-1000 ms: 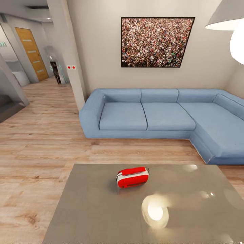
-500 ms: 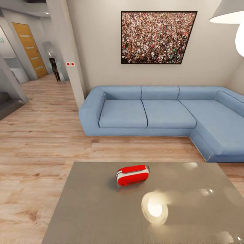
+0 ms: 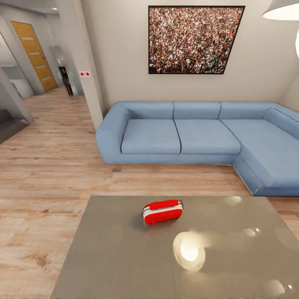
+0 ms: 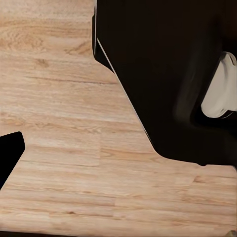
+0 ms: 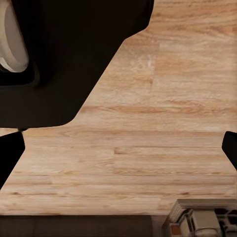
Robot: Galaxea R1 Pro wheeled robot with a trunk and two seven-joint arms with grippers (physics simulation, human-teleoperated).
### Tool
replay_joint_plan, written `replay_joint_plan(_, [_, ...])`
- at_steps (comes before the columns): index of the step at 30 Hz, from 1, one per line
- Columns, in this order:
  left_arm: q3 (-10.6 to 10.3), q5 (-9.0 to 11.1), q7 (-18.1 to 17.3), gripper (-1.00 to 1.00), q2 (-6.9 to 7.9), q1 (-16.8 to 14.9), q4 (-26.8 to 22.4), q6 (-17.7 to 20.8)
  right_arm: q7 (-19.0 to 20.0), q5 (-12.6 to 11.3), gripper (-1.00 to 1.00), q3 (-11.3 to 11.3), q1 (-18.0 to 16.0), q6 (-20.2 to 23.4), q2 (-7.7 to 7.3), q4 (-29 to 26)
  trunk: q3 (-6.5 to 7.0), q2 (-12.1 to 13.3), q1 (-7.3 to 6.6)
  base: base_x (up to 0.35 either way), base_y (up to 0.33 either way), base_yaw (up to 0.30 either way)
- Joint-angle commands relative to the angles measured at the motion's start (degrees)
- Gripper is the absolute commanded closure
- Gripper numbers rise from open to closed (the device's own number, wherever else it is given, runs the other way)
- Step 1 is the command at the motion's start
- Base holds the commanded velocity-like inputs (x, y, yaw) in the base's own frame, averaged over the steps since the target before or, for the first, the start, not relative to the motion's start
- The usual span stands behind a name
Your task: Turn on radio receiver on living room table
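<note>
The radio receiver is a small bright red box with rounded corners, a pale band running round its edge and a red handle lying along its top. It sits on the grey glossy worktop of the low table, toward the far edge and a little left of the middle, casting a soft shadow to its left. Just beside it, nearer me, the lamp's reflection glows on the stone. Beyond the table stands the blue sofa, its right end cut off, under the framed crowd picture. The near edge of the worktop runs out of sight.

Both wrist views look down on the wood floor past dark robot bodywork; only black slivers at the edges hint at the fingers, so I cannot tell whether either pair is spread or pressed together.
</note>
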Motion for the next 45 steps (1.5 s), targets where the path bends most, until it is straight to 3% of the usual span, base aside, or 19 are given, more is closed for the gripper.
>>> replay_joint_plan(1, [0.0, 0.0, 0.0, -1.0, 0.0, 0.0, 0.0, 0.0, 0.03, 0.0, -1.0, 0.0, 0.0, 0.0, 0.0, 0.0, -0.1, 0.0, 0.0, 0.0, 0.0, 0.0])
replay_joint_plan(11, [0.0, 0.0, -0.08, -1.0, 0.0, 0.0, -0.34, -0.03, 0.46, 0.0, -1.0, -0.05, 0.0, 0.0, -0.05, 0.0, -1.03, 0.0, 0.0, 0.0, 0.0, 0.0])
replay_joint_plan(19, [-0.03, 0.0, -0.15, -1.0, 0.0, 0.0, -4.3, 0.18, 0.73, 0.11, -1.0, -0.09, 0.0, 0.43, -0.22, -3.34, -1.78, 0.0, 0.0, 0.0, 0.0, 0.0])
replay_joint_plan(26, [-0.07, 0.18, -0.29, -1.0, 0.18, 0.0, -11.92, 2.23, 0.32, 3.16, -1.0, -0.09, 0.0, 2.41, -0.42, -11.91, -2.43, 0.0, 0.0, 0.0, 0.0, 0.0])
replay_joint_plan(30, [-0.08, 0.31, -0.34, -1.0, 0.43, 0.02, -17.13, 4.86, 0.21, 5.82, -1.0, -0.09, 0.0, 6.69, -0.43, -18.91, -2.81, 0.0, 0.0, 0.0, 0.0, 0.0])
replay_joint_plan(40, [-0.09, 0.33, -0.36, -1.0, 0.8, 0.02, -29.76, 13.0, 0.1, 7.23, -1.0, -0.09, 0.0, 18.93, -0.58, -36.51, -3.74, 0.0, 0.0, 0.0, 0.0, 0.0])
replay_joint_plan(45, [-0.09, 0.24, -0.36, -1.0, 1.06, 0.01, -34.74, 14.76, 0.08, 7.42, -1.0, -0.09, -0.35, 21.68, -0.62, -41.38, -4.21, 0.0, 0.0, 0.0, 0.0, 0.0])
